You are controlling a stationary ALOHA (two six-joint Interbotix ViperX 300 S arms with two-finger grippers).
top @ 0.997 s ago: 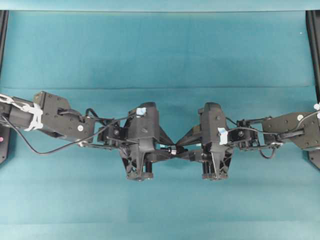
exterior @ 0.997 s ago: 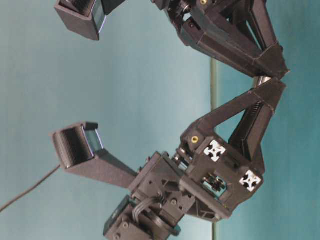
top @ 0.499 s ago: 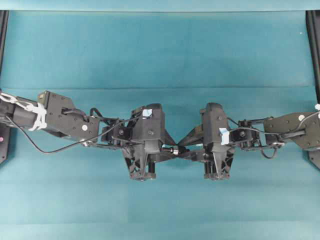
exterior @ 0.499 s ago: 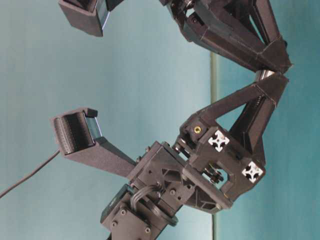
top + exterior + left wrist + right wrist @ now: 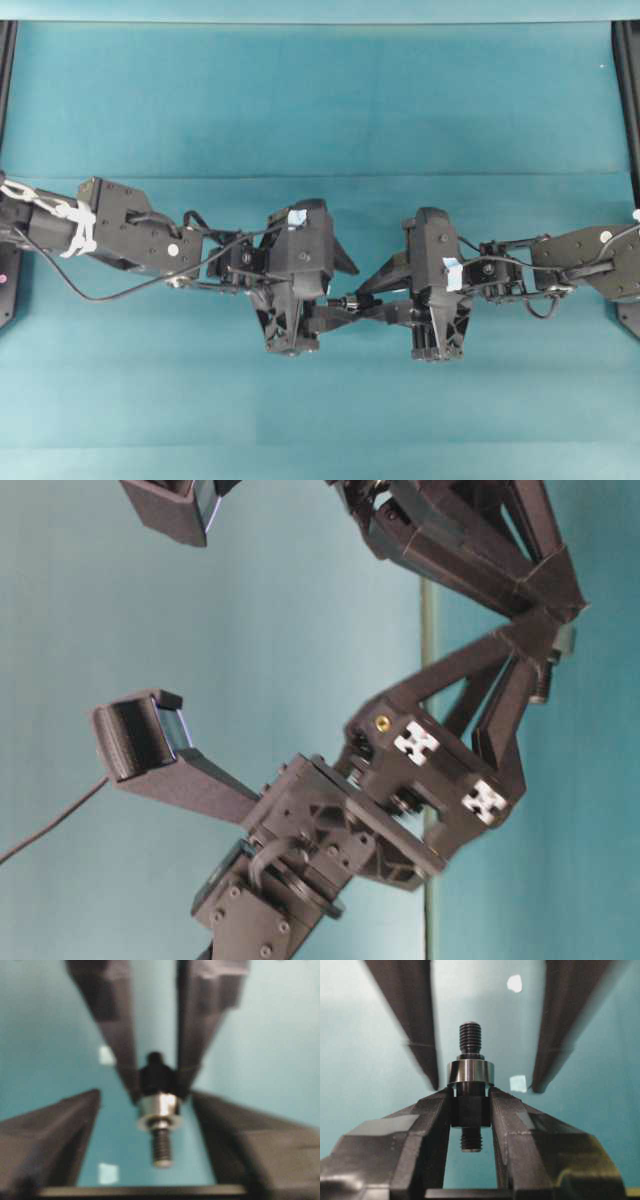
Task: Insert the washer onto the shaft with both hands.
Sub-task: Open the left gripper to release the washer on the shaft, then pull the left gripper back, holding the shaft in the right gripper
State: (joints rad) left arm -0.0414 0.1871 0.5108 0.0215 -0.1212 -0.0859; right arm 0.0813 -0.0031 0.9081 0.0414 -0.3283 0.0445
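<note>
The shaft is held level above the table, its dark middle clamped by my right gripper, which is shut on it. A silvery collar and a threaded end stick out toward the left arm. The washer sits around the shaft against the collar's face. My left gripper is open, with its fingers wide on either side of the threaded end and touching nothing. In the overhead view the left gripper and the right gripper meet at mid-table around the shaft.
Teal cloth covers the table. Small pale tape scraps lie on it under the grippers. Black frame rails stand at the left edge and the right edge.
My left gripper has opened from a grip at the shaft's tip, and its fingers now stand apart. The washer stays on the shaft. The right gripper still holds the shaft.
</note>
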